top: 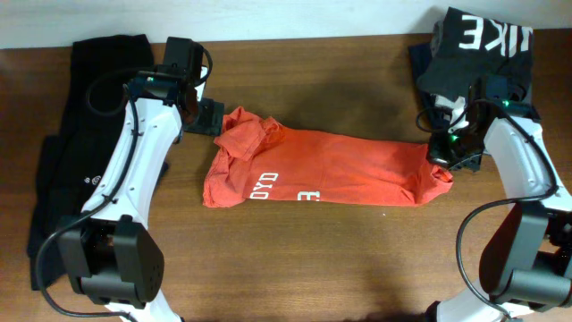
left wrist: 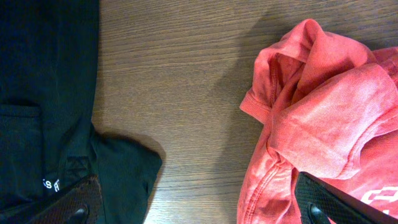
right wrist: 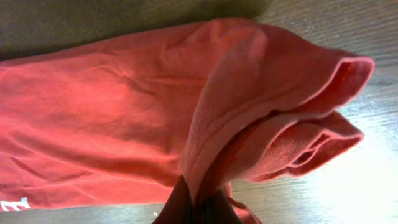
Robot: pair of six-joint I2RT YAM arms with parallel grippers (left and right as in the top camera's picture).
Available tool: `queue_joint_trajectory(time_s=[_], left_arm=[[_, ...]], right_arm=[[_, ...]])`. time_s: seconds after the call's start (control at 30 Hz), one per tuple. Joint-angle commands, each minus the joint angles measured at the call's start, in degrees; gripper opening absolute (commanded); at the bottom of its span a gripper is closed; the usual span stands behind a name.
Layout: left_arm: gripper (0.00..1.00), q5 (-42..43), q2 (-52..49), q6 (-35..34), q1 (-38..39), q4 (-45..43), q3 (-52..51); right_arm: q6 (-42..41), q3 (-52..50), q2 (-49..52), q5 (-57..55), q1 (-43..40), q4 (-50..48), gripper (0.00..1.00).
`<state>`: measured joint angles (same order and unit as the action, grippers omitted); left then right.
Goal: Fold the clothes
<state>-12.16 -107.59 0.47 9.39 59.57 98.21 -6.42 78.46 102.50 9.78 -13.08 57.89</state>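
On the bench (top: 313, 259), red-orange T-shirt (top: 331, 165) lies in a long band, one end pinched tight by right hand (top: 444, 152); left hand (top: 206, 116) spread wide, empty, beside the bunched end. Risk: thin pinch slips, wad folds crooked.

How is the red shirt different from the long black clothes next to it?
The red-orange cotton T-shirt is bright with white letters; the long black garment is dark and nearly plain. The T-shirt lies across the middle of the wooden table; the black garment stretches along the side by the left arm. Both are cloth lying on that table.
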Motion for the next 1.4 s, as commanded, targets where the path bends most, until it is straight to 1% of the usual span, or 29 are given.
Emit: queue_joint_trajectory(time_s=[0.0,0.1,0.23,0.37,0.8,1.03,1.2,1.37], left_arm=[[0.99,0.7,-0.3,0.9,-0.2,0.1,1.1],[0.99,1.3,-0.3,0.9,-0.2,0.1,1.1],[0.99,3.8,-0.3,0.9,-0.2,0.1,1.1],[0.99,3.9,-0.7,0.9,-0.2,0.1,1.1],[0.99,4.5,-1.1,0.9,-0.2,0.1,1.1],[0.99,4.5,-1.1,0.9,-0.2,0.0,1.1],[0.99,4.5,-1.1,0.9,-0.2,0.1,1.1],[0.99,4.5,-1.1,0.9,-0.2,0.0,1.1]], right_arm=[[0.0,1.1,-0.9,-2.0,-1.3,1.0,0.04],[0.0,1.1,-0.9,-4.0,-3.2,2.1,0.04],[0.0,1.1,-0.9,-4.0,-5.4,2.4,0.04],[0.0,1.1,-0.9,-4.0,-6.4,2.4,0.04],[0.4,1.1,-0.9,-2.2,-2.9,2.1,0.04],[0.0,1.1,-0.9,2.3,3.0,1.6,0.04],[-2.1,1.1,-0.9,2.7,10.4,0.2,0.04],[-5.4,1.1,-0.9,2.7,18.9,-4.2,0.04]])
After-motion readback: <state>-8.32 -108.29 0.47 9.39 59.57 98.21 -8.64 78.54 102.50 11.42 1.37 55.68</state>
